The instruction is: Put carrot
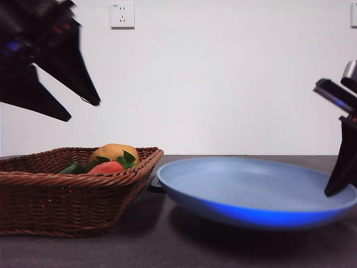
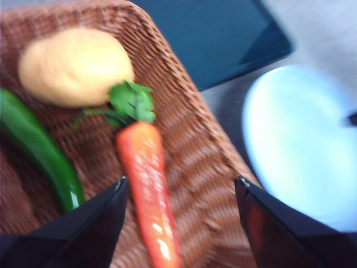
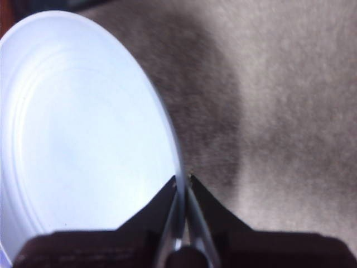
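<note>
On table [image 1: 167, 251]: one basket [image 1: 50, 206], one carrot [image 2: 148, 184], one plate [image 1: 256, 195]; two claws above.

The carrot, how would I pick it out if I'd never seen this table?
Find the brown wicker basket beside the blue plate. Inside lie three toy vegetables, below the open left gripper. The carrot is the glossy red-orange tapered one with green leaves, unlike the rounded yellow lump and the long green vegetable.

Left wrist view blurred; soft shadows
</note>
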### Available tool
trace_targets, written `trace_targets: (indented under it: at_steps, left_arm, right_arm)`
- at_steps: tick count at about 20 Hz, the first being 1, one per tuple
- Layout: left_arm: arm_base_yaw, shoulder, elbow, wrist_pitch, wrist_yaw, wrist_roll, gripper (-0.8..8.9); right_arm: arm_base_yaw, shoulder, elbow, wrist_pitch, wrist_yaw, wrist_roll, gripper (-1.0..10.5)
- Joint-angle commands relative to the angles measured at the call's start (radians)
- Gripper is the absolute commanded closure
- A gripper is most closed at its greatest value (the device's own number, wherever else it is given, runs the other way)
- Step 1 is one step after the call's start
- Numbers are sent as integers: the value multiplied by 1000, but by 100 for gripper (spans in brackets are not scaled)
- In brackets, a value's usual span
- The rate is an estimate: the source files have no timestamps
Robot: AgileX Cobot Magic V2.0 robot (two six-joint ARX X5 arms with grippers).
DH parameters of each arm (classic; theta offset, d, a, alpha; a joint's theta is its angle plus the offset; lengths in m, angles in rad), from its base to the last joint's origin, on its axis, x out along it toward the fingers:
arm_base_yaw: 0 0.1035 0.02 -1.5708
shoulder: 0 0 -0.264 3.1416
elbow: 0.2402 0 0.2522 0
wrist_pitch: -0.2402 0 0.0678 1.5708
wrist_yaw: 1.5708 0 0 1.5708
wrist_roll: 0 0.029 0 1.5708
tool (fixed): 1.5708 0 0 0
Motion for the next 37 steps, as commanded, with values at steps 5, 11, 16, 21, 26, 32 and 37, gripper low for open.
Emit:
trace_targets:
  at_steps: [5, 11, 16, 21, 26, 32, 37]
  left_arm:
    - [-90, 249, 105, -15, -138, 81, 476]
    - [-100, 393, 111, 51, -184, 98, 476]
    - [-101, 413, 111, 62, -184, 98, 484]
    - [-101, 413, 111, 58, -180, 113, 702]
    - [-98, 404, 113, 49, -186, 113, 701]
    - [-96, 369, 305, -217, -177, 113, 701]
    - [-117, 367, 512, -274, 153, 91, 701]
  right_arm:
    - [4, -60, 10, -5, -2, -5, 943]
    - [4, -66, 10, -6, -1, -5, 943]
    - [4, -66, 10, -6, -1, -5, 943]
    - [4, -66, 10, -6, -1, -5, 943]
    - [4, -66, 10, -6, -1, -5, 943]
    - [4, -66, 10, -6, -1, -5, 943]
    - [4, -66, 10, -6, -1, -5, 943]
